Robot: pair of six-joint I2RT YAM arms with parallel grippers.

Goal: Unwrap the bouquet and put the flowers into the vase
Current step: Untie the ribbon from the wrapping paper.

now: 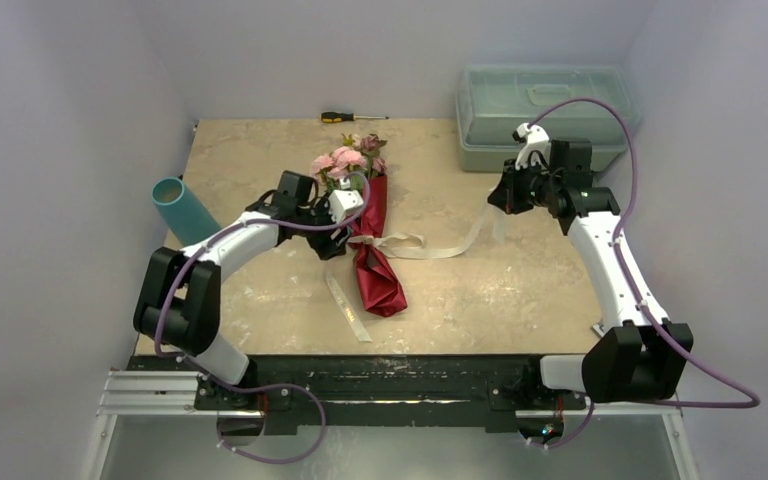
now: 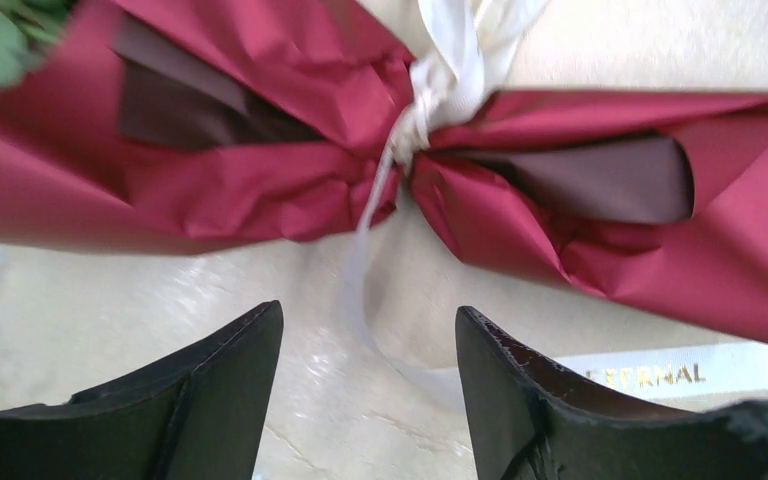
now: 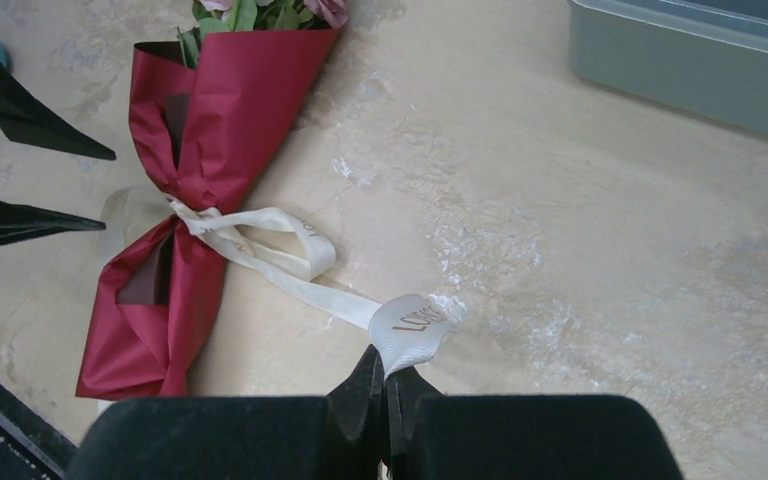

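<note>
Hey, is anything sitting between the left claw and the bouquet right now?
Nothing visible blocks it. The left claw stands open just short of the bouquet; only tabletop and a loose ribbon tail lie between.

Overhead view, wrists close — bouquet (image 1: 372, 205) shared

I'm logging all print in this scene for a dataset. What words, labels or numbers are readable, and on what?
"TERNAL": gold capitals on the cream ribbon, its start hidden behind a finger of the left gripper.
"LOV": dark letters on the ribbon end pinched by the right gripper; the rest curls from view.
Toolbox, screwdriver, vase: no text readable.
</note>
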